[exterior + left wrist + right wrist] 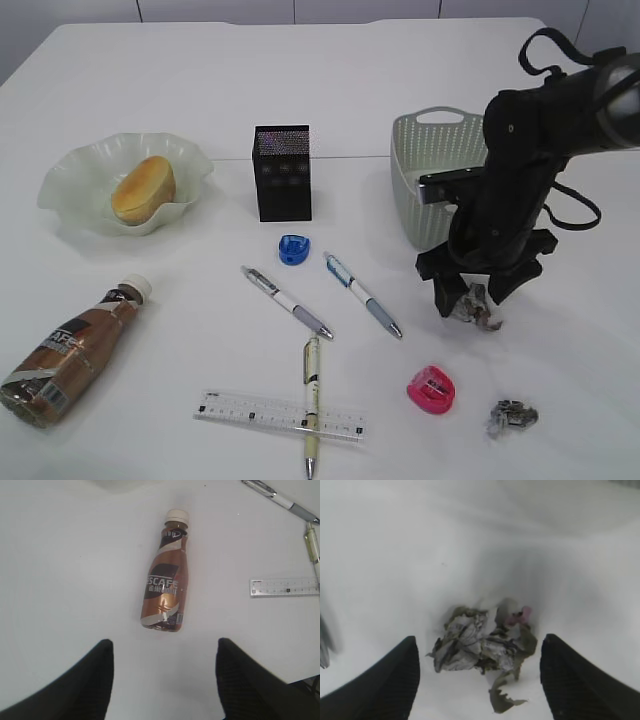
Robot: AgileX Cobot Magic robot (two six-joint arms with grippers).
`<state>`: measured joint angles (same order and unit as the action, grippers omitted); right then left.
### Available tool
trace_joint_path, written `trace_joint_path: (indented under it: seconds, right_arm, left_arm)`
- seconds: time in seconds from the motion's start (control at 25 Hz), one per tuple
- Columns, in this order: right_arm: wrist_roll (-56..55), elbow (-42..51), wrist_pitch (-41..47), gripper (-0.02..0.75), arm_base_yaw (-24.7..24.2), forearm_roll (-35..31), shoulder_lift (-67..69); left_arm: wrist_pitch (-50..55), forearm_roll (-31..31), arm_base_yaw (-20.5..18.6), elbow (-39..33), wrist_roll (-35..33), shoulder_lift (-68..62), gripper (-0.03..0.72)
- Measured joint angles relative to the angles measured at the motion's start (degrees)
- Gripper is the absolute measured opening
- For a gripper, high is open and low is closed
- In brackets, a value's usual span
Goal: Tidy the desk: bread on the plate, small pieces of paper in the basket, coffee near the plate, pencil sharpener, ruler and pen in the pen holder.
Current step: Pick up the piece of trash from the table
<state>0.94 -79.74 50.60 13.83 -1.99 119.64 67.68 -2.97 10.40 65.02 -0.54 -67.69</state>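
Straddling a crumpled paper wad [476, 307], the right gripper [473, 298] stands over the table [150, 90] with its jaws apart, one finger on either side of the wad; the right wrist view shows the fingers [385, 680] clear of the paper, nothing clamped.

- Basket [425, 175]: just behind this gripper, upright.
- Second paper wad [511, 416]: in front of it, slightly right.
- Pink sharpener [432, 389]: in front, slightly left.
- Blue sharpener [294, 249], three pens [362, 295], ruler [280, 416]: to its left; one pen lies across the ruler.
- Pen holder [282, 172]: left and behind.
- Plate [70, 175] holding bread [143, 189]: far left.

Left gripper [165, 680]: jaws apart, empty, hanging over the table; coffee bottle [167, 592] lies on its side just ahead of it, cap pointing away.
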Motion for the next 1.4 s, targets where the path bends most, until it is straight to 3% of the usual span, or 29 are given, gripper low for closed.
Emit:
trace_joint_path:
  seconds: [0.08, 0.44, 0.72, 1.4]
  right_arm:
    - [0.0, -0.04, -0.21, 0.546, 0.0, 0.0, 0.23]
    - [-0.41, -0.13, -0.22, 0.384, 0.0, -0.33, 1.21]
    - [-0.41, -0.31, -0.22, 0.191, 0.0, -0.86, 1.21]
    - [-0.17, -5.66, 2.82, 0.17, 0.0, -2.72, -9.75]
  left_arm:
    - [0.0, 0.0, 0.0, 0.0, 0.0, 0.0, 0.47]
    - [0.0, 0.0, 0.0, 0.0, 0.0, 0.0, 0.47]
    - [0.0, 0.0, 0.0, 0.0, 0.0, 0.0, 0.47]
    - [0.0, 0.0, 0.0, 0.0, 0.0, 0.0, 0.47]
